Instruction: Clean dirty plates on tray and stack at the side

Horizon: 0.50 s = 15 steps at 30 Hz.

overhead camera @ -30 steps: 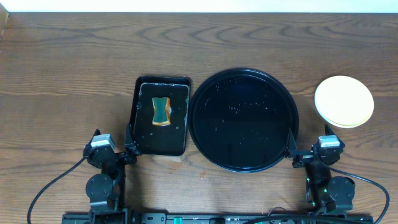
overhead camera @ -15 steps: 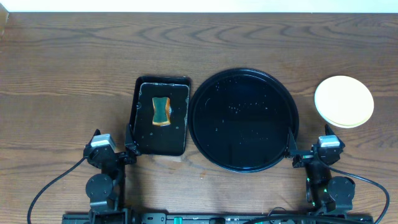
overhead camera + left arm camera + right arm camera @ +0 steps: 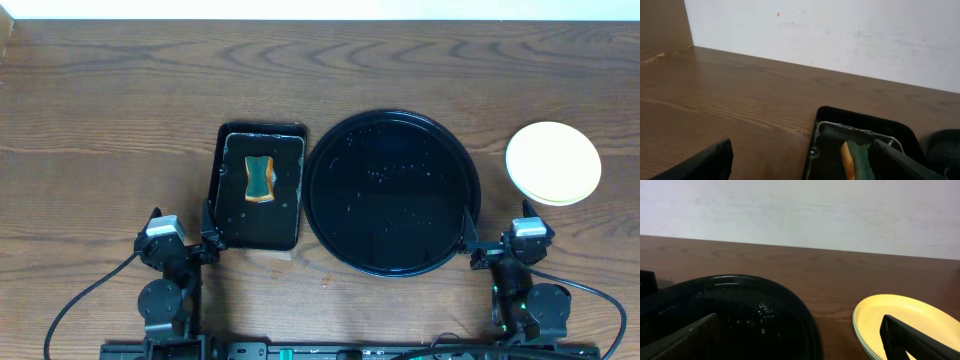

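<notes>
- Nearest the camera base, both arms sit folded low at the near edge of the desk [image 3: 120, 120], wrists level and aimed at the far wall.
- The left end effector [image 3: 800, 167] is spread wide and holds nothing. It faces the small rectangular tray [image 3: 222, 180], where a sponge [image 3: 259, 179] lies.
- The right end effector [image 3: 800, 345] is likewise spread wide and empty, with one finger in front of the round tray and the other in front of the plates.
- The tray [image 3: 392, 113] lies just beyond the right arm. It is glossy black and speckled with droplets, and no plate is on it.
- The plates [image 3: 553, 163] are on the bare desk to the right of the tray, apart from its rim. The yellow one is on top with a pale edge showing beneath, and how many lie under it I cannot tell.
- Judged as thin plastic, the plates should be light and stiff, not fragile, and probably slick if damp. The only good hold is a pinch across the raised rim on the side nearest the arm, since the flat middle gives the fingers nothing to grip.
- With the tray bare and the stack beside it, the task looks finished.
</notes>
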Each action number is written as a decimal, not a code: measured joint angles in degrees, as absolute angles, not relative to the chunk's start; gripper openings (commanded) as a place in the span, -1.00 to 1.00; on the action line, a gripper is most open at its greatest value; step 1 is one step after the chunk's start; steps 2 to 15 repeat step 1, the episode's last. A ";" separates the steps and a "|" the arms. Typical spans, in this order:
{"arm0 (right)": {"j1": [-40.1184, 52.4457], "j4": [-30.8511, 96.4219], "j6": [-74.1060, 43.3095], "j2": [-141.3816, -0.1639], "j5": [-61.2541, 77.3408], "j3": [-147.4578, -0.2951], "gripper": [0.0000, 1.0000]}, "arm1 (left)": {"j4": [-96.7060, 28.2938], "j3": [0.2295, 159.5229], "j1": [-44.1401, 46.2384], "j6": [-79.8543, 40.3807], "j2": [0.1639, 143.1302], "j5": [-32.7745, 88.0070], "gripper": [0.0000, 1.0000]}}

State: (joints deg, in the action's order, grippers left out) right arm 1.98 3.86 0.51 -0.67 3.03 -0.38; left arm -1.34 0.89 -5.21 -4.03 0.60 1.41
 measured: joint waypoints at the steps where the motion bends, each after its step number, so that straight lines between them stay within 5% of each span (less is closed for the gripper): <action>1: 1.98 3.86 0.51 -0.67 3.01 -0.38 0.99 | -1.34 0.89 -5.21 -4.03 0.60 1.41 0.75; 15: 1.98 3.86 0.51 -0.67 3.01 -0.38 0.99 | -1.34 0.89 -5.21 -4.03 0.60 1.41 0.75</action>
